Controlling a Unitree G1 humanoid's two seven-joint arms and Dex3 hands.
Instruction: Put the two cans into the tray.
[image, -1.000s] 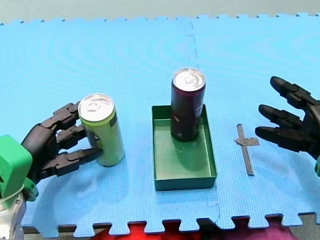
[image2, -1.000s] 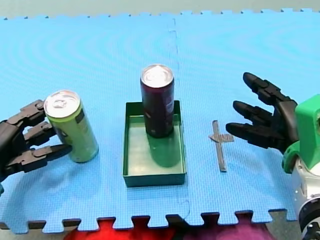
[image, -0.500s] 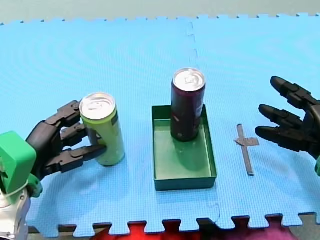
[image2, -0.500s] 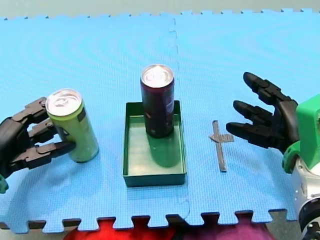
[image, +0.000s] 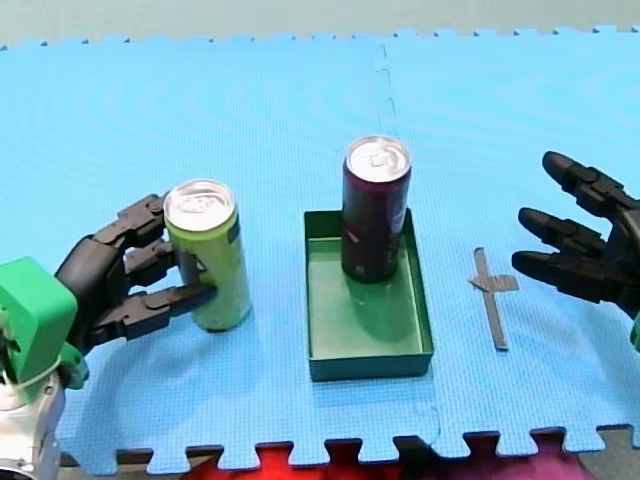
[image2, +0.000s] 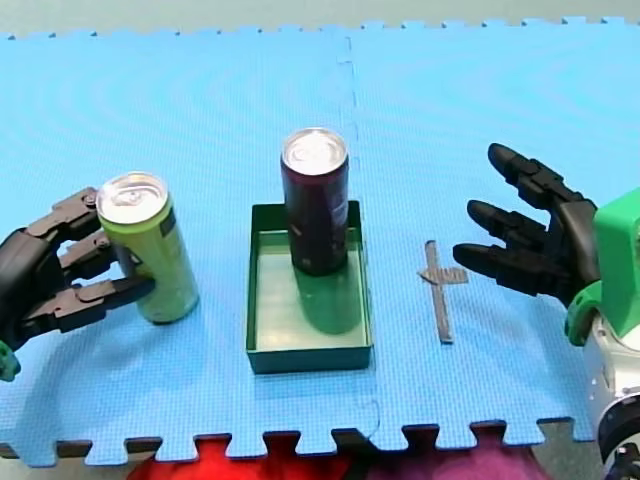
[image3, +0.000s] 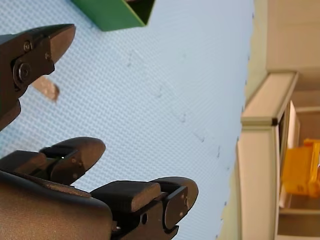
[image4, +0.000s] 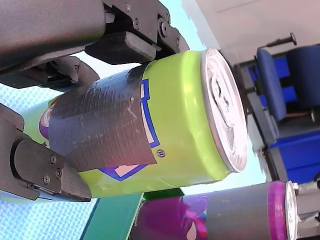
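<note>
Gripping hand: left hand (image: 120, 285) clasps the upright green can (image: 208, 255), just left of the tray (image: 370, 367).
Purple can (image: 375, 210): upright inside the tray's far end.
Right hand (image: 585, 255): released, empty, right of the tray.

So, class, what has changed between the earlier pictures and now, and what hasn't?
The left hand, gripping the green can, has edged it slightly toward the tray. The purple can standing in the tray and the open right hand, right of the tray, stayed put.

No words or numbers are legible: grey tape (image4: 100, 125) hides most of the green can (image4: 175, 85) print; the purple can (image4: 170, 220) print is unreadable.
</note>
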